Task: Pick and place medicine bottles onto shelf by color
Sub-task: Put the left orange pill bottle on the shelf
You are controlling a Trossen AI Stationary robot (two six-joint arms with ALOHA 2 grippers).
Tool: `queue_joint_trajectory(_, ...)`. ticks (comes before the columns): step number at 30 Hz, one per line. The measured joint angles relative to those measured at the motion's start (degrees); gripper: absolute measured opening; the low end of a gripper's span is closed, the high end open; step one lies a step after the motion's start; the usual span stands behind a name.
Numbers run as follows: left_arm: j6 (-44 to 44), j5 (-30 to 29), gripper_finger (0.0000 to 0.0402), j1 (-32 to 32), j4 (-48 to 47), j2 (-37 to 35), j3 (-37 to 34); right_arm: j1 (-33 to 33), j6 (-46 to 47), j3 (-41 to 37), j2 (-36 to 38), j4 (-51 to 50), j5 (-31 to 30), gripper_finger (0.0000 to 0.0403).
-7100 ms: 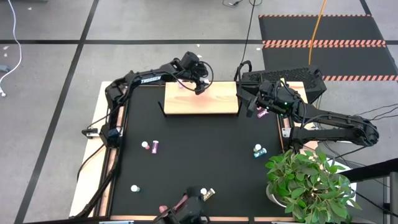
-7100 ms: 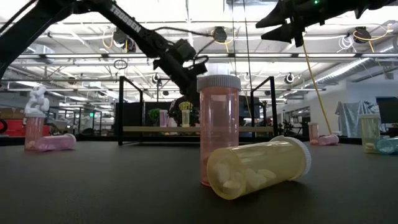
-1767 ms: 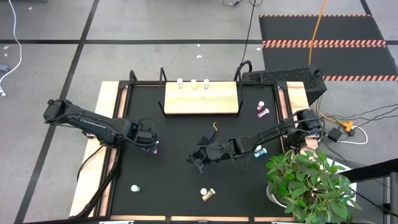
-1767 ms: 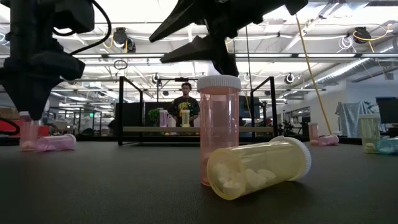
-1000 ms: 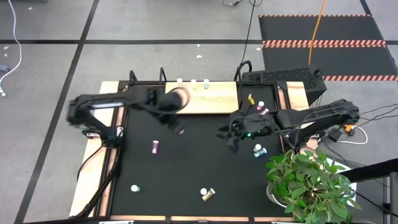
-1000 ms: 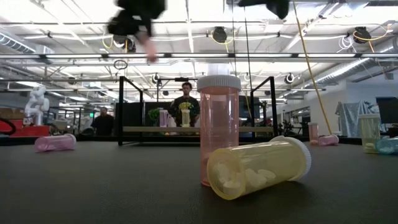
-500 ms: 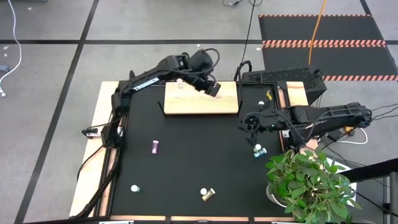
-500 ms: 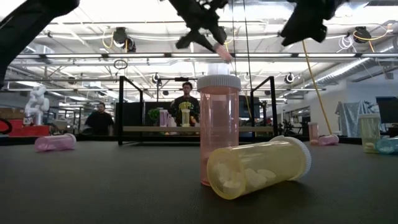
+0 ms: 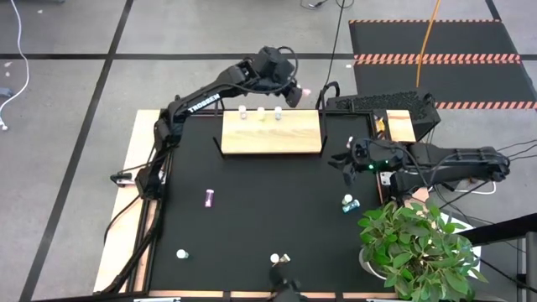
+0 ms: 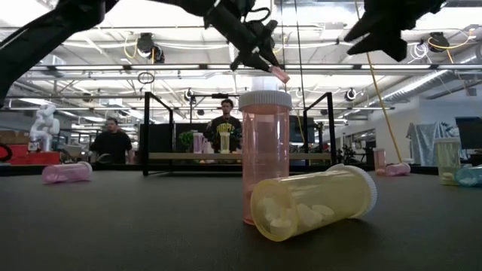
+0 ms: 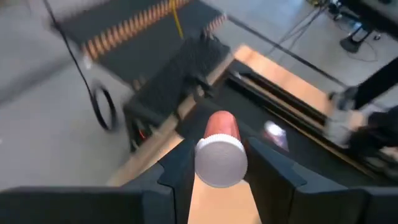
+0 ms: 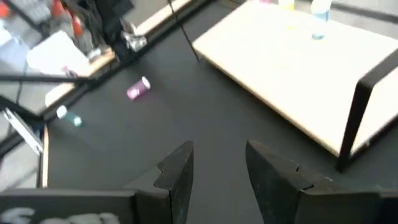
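My left gripper [image 9: 299, 92] hangs past the far right corner of the light-wood shelf [image 9: 271, 134], shut on a pink medicine bottle [image 11: 221, 124] with a white cap. Three bottles [image 9: 261, 111] stand upright along the shelf's far edge. My right gripper [image 12: 217, 155] is open with nothing between its fingers, above the table near its right edge [image 9: 337, 159]. Loose bottles rest on the black tabletop: a pink one [image 9: 208, 198] on its side, two teal ones [image 9: 346, 203], and an upright pink one [image 10: 263, 158] beside a yellow one [image 10: 312, 202] on its side. My left gripper pinches the pink bottle between its two fingers [image 11: 177, 168], which flank it near its white cap [image 11: 221, 163]. The bottle lies along the fingers, cap toward the wrist, its bottom end [image 10: 280, 75] sticking out past the fingertips. The fingers slant downward. The bottle is lifted clear.
A black box with a mesh top stands past the table's far right corner and a potted plant [image 9: 419, 243] stands at the near right. The shelf's black brackets [image 12: 357, 112] rise at its ends. People show in the room beyond the table [image 10: 226, 124].
My left gripper has carried the pink bottle from above the table's middle left toward the far edge and to the right, across the shelf to past its far right corner, turning as it went. My right gripper has drawn back toward the table's right edge and sunk a little.
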State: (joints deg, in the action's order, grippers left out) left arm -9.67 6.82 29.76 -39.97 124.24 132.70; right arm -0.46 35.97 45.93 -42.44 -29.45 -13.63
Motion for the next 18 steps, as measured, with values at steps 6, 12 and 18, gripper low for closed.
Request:
queue_joint_trajectory(6,22.1,6.9,0.0133,0.8,0.8,2.0,-0.1,-3.8,-8.7,0.0,-3.7,14.9,-1.2,0.0139)
queue_joint_trajectory(12,40.4,9.7,0.0133,-0.5,-6.6,-1.7,-0.1,-10.7,-24.7,0.0,-6.6,25.3,-10.4,0.0143)
queue_joint_trajectory(18,48.4,12.5,0.0133,-2.5,-11.2,-5.4,-0.1,-19.1,-29.5,0.3,-11.7,36.4,5.2,0.0194)
